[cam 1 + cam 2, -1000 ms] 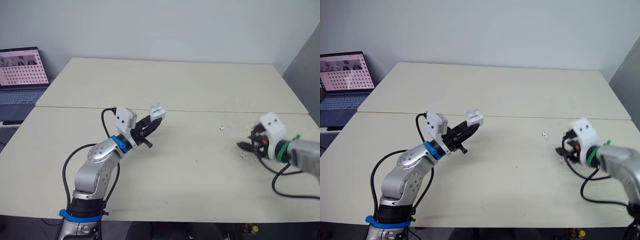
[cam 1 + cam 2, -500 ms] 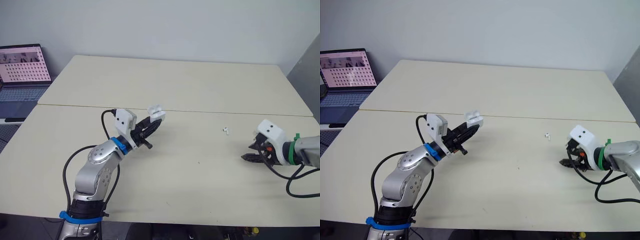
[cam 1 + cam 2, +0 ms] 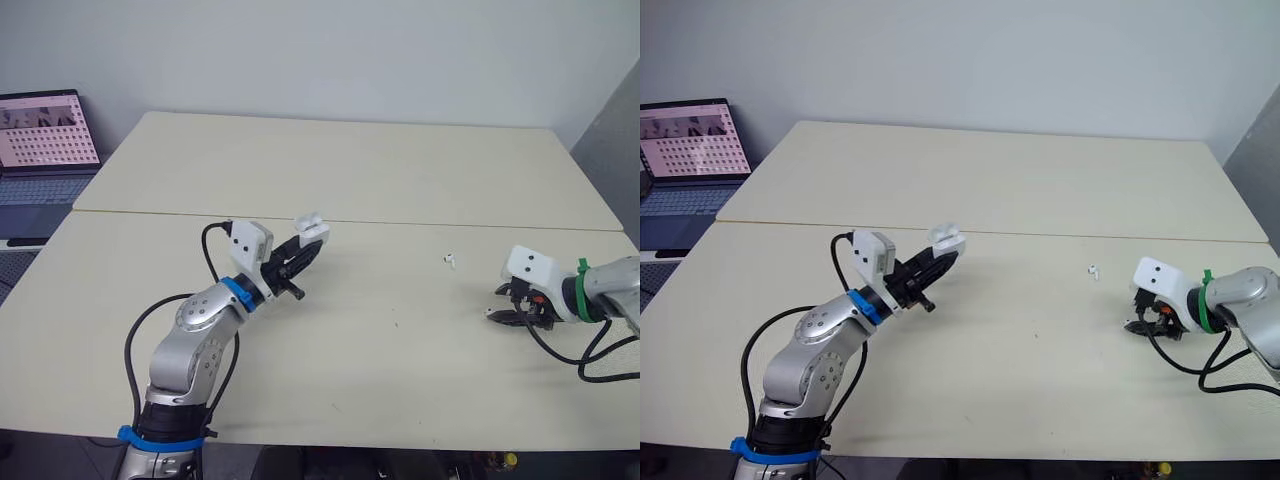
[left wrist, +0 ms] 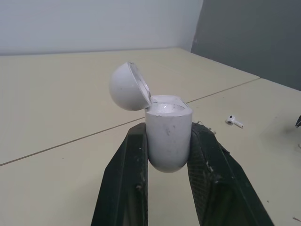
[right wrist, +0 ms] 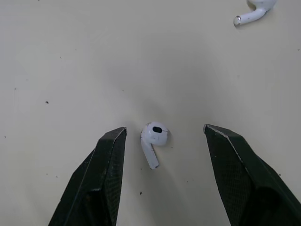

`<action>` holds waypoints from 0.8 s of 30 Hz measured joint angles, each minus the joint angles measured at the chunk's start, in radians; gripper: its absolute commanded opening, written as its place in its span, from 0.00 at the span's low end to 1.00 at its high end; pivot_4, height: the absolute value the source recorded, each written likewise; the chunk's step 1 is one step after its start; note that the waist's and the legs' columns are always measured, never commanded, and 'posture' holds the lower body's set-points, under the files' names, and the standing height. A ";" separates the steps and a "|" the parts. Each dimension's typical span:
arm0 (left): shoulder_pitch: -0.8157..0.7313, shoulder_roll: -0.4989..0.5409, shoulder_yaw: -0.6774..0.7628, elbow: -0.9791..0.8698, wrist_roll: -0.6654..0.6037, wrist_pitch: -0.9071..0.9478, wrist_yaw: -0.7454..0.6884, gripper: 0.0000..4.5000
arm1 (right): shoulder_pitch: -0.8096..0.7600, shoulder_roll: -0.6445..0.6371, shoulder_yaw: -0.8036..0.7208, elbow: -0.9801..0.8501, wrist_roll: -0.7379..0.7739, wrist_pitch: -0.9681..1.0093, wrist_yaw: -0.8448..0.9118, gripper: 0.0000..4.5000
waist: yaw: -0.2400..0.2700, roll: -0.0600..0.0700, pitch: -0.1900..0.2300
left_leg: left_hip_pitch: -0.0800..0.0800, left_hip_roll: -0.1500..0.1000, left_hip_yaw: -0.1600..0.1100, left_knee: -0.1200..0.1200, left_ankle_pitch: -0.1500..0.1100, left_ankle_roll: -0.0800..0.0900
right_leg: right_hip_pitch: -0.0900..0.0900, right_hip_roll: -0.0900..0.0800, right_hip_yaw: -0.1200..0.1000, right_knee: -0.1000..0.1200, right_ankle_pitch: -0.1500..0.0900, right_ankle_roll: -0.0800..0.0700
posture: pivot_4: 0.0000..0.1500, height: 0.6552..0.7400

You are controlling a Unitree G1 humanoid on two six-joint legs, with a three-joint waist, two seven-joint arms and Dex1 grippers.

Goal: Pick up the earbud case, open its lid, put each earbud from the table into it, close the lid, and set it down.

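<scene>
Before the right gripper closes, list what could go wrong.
The earbud lies flat on the table, off-centre between the fingers of the open right gripper; closing may flick it away. The earbud case, lid open, sits pinched by its lower body in the left gripper; pushing an earbud in could tilt it.

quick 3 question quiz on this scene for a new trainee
1. True or false: the left gripper holds the earbud case with its lid open.
2. What lies between the right gripper's open fingers? A) an earbud on the table B) the case C) nothing
3. Fill in: ___ earbuds lie on the table.
Key: 1 true. 2 A, the near earbud. 3 two; the other earbud lies apart from it.
</scene>
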 measured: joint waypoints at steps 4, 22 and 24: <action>0.016 -0.002 -0.011 -0.006 0.000 0.000 0.007 0.17 | -0.017 0.006 0.024 0.026 -0.039 -0.001 0.031 0.60 | 0.000 0.000 0.000 | 0.000 0.000 0.000 0.000 0.000 0.000 | 0.000 0.000 0.000 0.001 0.000 0.000 | 1.00 1.00; 0.057 -0.008 -0.019 -0.056 0.000 0.002 0.047 0.17 | -0.068 0.077 0.065 0.054 -0.113 0.087 0.075 0.60 | 0.001 0.000 0.000 | 0.000 0.000 0.000 0.001 0.000 0.000 | 0.000 0.000 0.000 0.001 0.000 0.000 | 1.00 1.00; 0.059 -0.008 -0.019 -0.056 0.000 0.003 0.048 0.17 | -0.068 0.078 0.067 0.056 -0.114 0.092 0.076 0.60 | 0.000 0.000 0.000 | 0.001 0.000 0.000 0.001 0.000 0.000 | 0.000 0.000 0.000 0.001 0.000 0.000 | 1.00 1.00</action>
